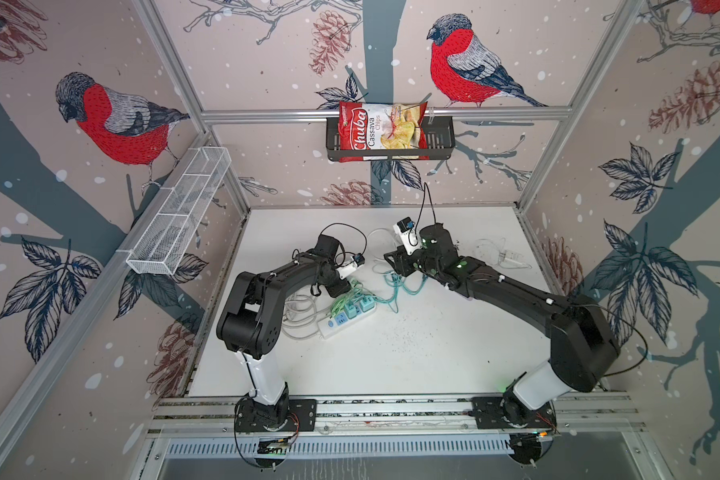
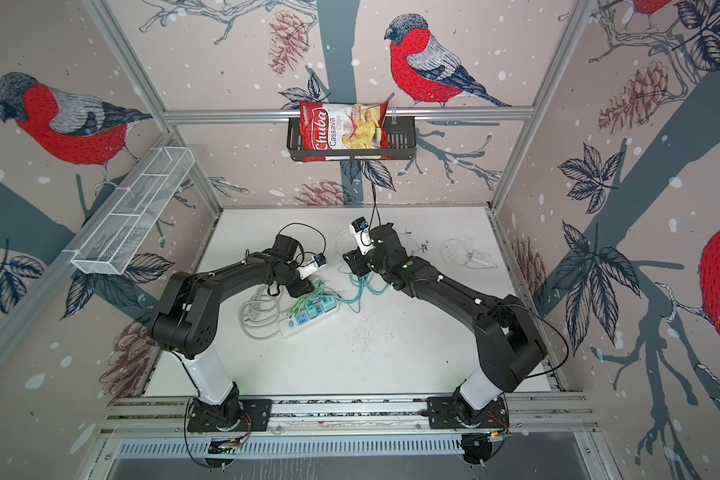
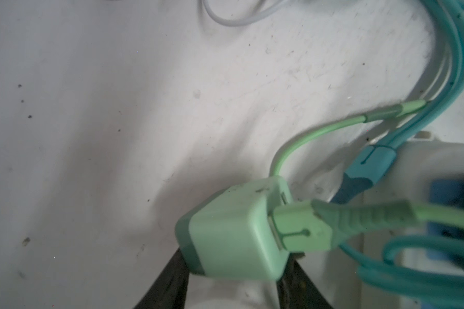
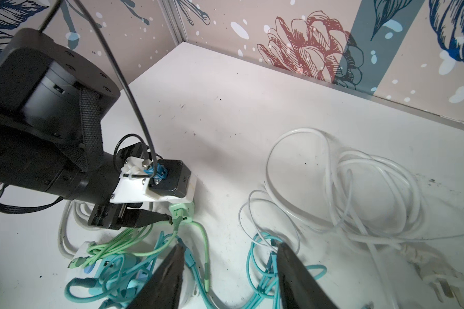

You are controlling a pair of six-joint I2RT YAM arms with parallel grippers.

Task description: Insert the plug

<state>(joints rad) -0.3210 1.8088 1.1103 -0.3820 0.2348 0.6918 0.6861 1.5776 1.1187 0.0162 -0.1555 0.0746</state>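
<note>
My left gripper (image 3: 236, 264) is shut on a light green cube plug (image 3: 233, 235), one black finger on each side of it. A green cable (image 3: 359, 216) runs out of the plug's face. The plug hangs just past the end of the white power strip (image 1: 341, 322), which carries two teal plugs (image 1: 358, 307). In the right wrist view the same green plug (image 4: 181, 211) sits at the left gripper's fingertips (image 4: 150, 218). My right gripper (image 4: 231, 247) is open above a tangle of teal cables (image 4: 263, 267), holding nothing.
A grey-white cord coil (image 1: 300, 316) lies left of the strip. A loose white cable with its plug (image 4: 359, 187) lies behind the right gripper. A coil of white cable (image 1: 504, 255) sits at the right wall. A chips bag (image 1: 381, 131) fills the black wall basket.
</note>
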